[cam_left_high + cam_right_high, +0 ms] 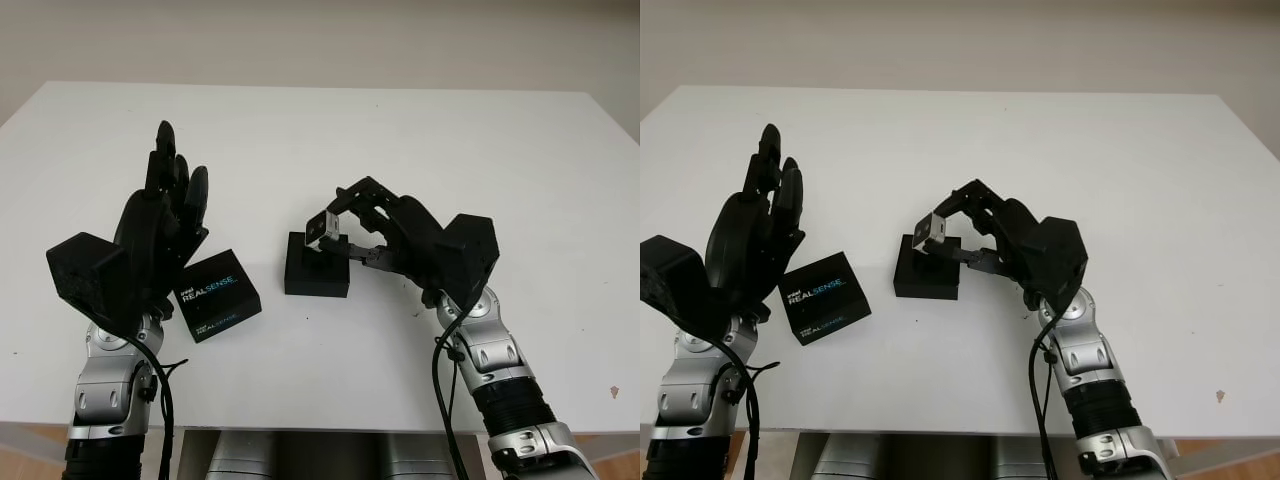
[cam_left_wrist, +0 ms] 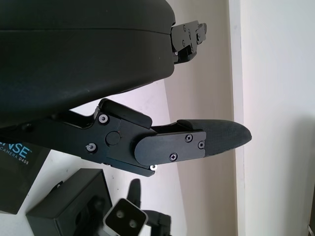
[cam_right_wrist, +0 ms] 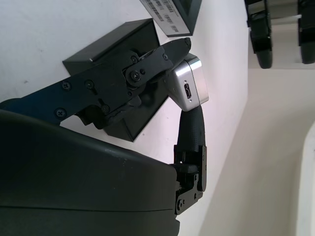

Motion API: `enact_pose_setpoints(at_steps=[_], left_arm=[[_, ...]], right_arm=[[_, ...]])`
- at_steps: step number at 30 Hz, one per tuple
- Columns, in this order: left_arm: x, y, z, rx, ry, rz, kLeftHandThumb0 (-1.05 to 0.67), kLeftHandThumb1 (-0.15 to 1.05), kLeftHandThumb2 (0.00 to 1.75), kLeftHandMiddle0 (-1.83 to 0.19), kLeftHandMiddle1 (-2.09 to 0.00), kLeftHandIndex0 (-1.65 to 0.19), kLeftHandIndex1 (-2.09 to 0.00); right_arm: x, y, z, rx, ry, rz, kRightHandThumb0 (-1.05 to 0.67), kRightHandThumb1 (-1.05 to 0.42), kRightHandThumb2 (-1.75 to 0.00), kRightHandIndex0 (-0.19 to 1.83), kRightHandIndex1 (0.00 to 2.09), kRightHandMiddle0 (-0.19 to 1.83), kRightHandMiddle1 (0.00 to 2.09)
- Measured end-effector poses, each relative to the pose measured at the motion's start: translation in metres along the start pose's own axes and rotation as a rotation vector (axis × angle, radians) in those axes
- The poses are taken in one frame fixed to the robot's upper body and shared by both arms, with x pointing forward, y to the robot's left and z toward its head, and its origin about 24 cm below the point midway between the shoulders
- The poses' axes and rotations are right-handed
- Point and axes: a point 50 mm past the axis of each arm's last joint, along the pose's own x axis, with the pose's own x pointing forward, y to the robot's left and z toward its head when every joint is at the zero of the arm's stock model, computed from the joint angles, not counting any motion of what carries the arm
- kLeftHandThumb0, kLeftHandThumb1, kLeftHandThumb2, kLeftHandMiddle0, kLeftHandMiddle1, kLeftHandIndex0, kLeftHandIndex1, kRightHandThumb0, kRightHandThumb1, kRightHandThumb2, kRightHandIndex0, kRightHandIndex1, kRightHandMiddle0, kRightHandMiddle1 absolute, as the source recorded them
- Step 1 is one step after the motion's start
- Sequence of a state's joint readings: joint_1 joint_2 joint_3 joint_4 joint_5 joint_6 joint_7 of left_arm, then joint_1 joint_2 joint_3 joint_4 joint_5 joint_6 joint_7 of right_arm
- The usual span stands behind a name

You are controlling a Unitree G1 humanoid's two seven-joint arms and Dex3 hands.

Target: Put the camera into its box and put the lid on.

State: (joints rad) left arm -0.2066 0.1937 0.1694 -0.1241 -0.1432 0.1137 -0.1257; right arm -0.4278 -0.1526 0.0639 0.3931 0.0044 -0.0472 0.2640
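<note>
Left eye view: the right hand (image 1: 372, 225) pinches the small silver, rounded-corner metal camera (image 1: 321, 227) between its fingertips (image 3: 173, 47), holding it tilted just above the open black rectangular box (image 1: 316, 266), over the box's far right part. The box sits near the middle of the white table (image 1: 420, 140), well back from the near edge. Left of it, a narrow strip of bare tabletop apart, lies the black lid printed "REALSENSE" (image 1: 217, 294), turned at an angle. The left hand (image 1: 160, 225) is open and raised above the table at the left, just beside the lid's left corner, holding nothing. Wide bare surface runs to the far and right edges.
</note>
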Motion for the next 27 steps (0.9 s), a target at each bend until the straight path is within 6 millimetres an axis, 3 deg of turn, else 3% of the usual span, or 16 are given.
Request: enact_pose_setpoints(at_steps=[27], left_arm=[[-0.001, 0.000, -0.001, -0.003, 0.002, 0.003, -0.73, 1.05, 0.50, 0.19, 0.00, 0.19, 0.00]], right_arm=[[0.015, 0.007, -0.010, -0.033, 0.051, 0.006, -0.44, -0.93, -0.05, 0.20, 0.05, 0.34, 1.76]])
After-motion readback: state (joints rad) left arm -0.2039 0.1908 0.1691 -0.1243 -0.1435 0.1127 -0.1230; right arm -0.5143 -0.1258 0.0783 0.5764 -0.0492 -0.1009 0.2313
